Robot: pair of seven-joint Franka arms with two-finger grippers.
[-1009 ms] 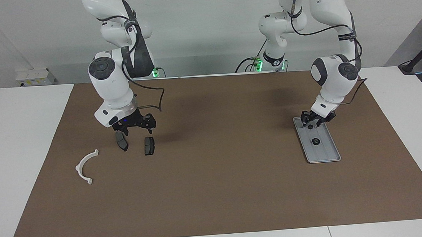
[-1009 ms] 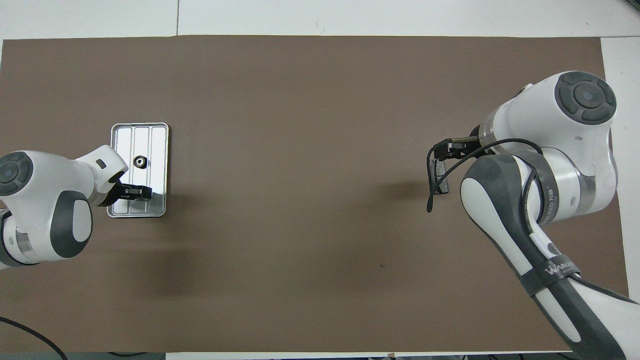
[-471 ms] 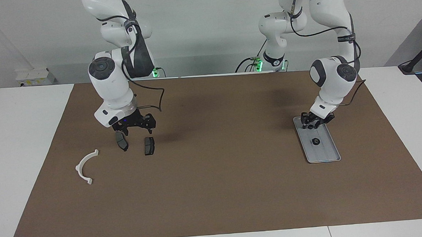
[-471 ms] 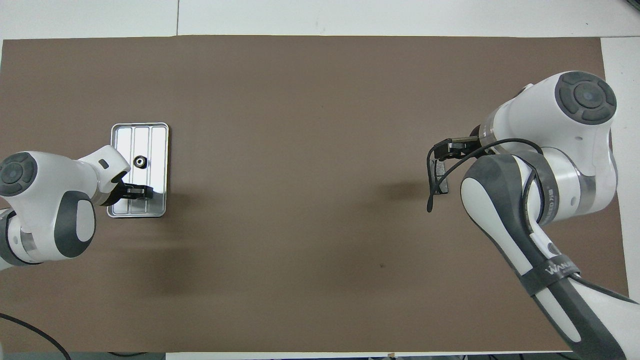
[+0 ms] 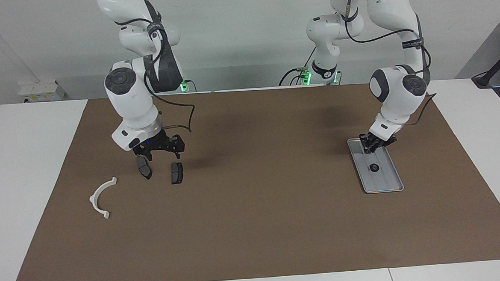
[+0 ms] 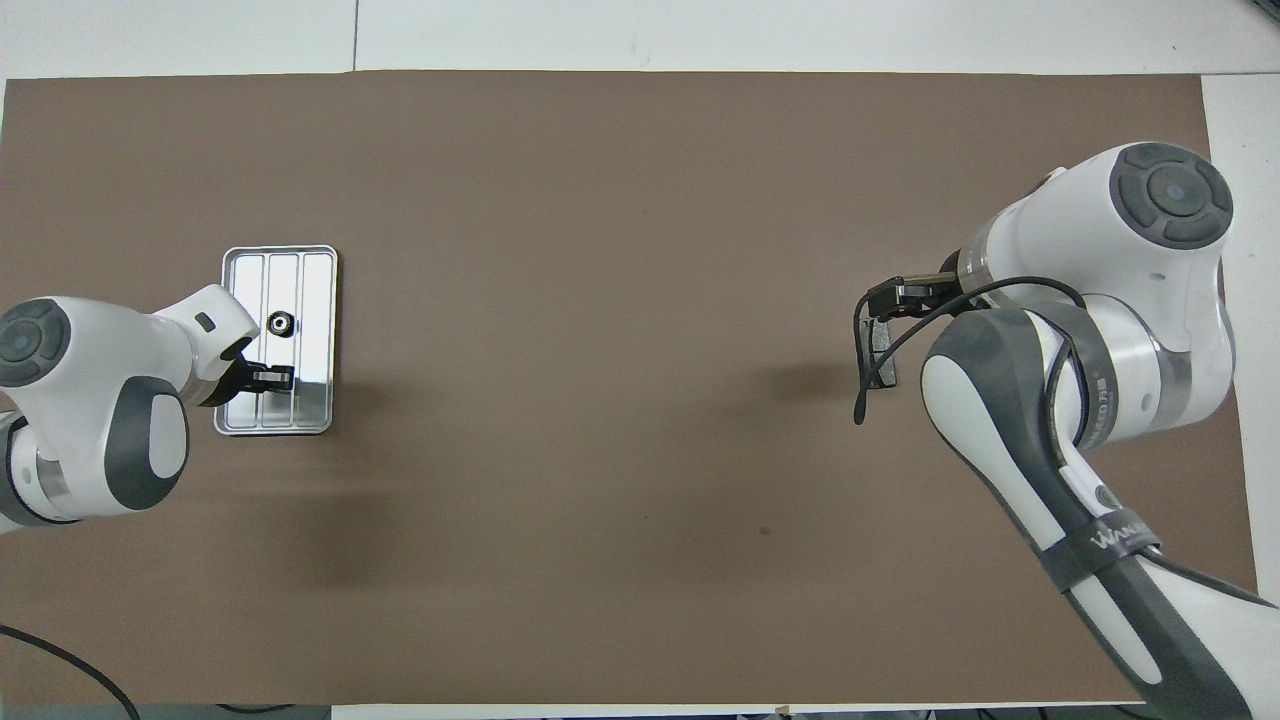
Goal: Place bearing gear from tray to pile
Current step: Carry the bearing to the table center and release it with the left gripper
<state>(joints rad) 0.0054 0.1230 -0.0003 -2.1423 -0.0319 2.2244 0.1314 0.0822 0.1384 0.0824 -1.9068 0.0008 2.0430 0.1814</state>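
The silver ridged tray point(image 5: 384, 180) lies toward the left arm's end of the table and also shows in the overhead view point(image 6: 310, 290). One dark bearing gear point(image 5: 374, 167) sits near its middle point(image 6: 279, 322). My left gripper point(image 5: 371, 148) is down at the tray's end nearer the robots point(image 6: 270, 377), shut on a second small dark gear that is mostly hidden. The pile lies toward the right arm's end: two dark brake pads point(image 5: 143, 167) point(image 5: 176, 173) and a white half-ring bracket point(image 5: 102, 197). My right gripper point(image 5: 160, 151) waits open just above the pads.
A brown mat point(image 5: 262, 217) covers most of the white table point(image 5: 25, 178). In the overhead view the right arm point(image 6: 1090, 330) hides most of the pile; only part of one brake pad point(image 6: 882, 352) shows.
The left gripper's fingers have drawn together at the tray's near end, around the small dark part seen between them earlier. The right arm has not moved.
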